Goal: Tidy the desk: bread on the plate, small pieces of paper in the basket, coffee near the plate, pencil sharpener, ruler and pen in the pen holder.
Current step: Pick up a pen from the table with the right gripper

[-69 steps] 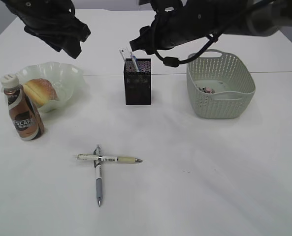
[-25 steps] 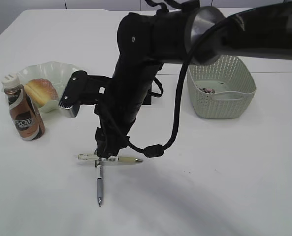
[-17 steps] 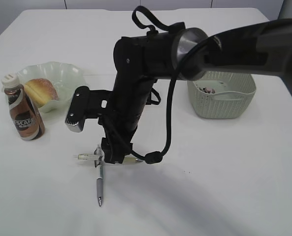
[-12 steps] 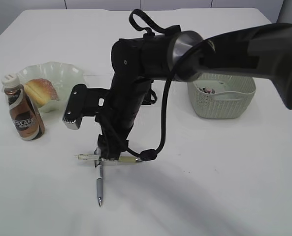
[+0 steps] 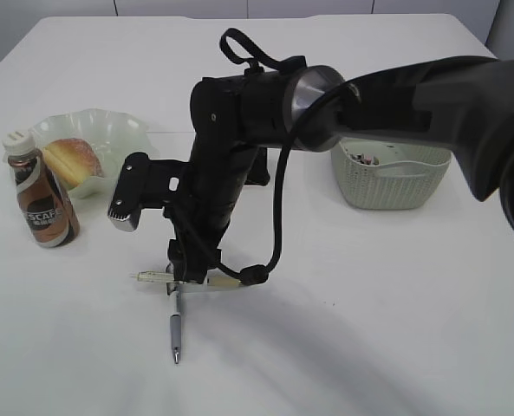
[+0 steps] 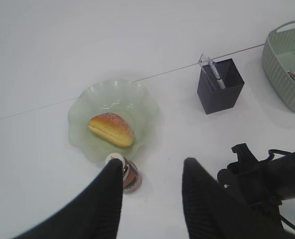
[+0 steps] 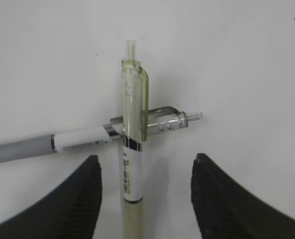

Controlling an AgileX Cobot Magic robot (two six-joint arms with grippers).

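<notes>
We see two pens crossed on the table: a cream pen (image 7: 130,164) lies on top of a grey-grip pen (image 7: 62,144). Bread (image 6: 110,129) sits on the green plate (image 6: 82,114), the coffee (image 5: 40,201) stands upright just beside it, and the black holder (image 6: 220,87) stands near the basket (image 5: 393,180).

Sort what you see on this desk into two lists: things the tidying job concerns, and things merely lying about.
Job things:
- bread on the plate
- coffee bottle
- two crossed pens
- pen holder
- basket

Lying about:
- nothing else visible; every item belongs to the job
</notes>
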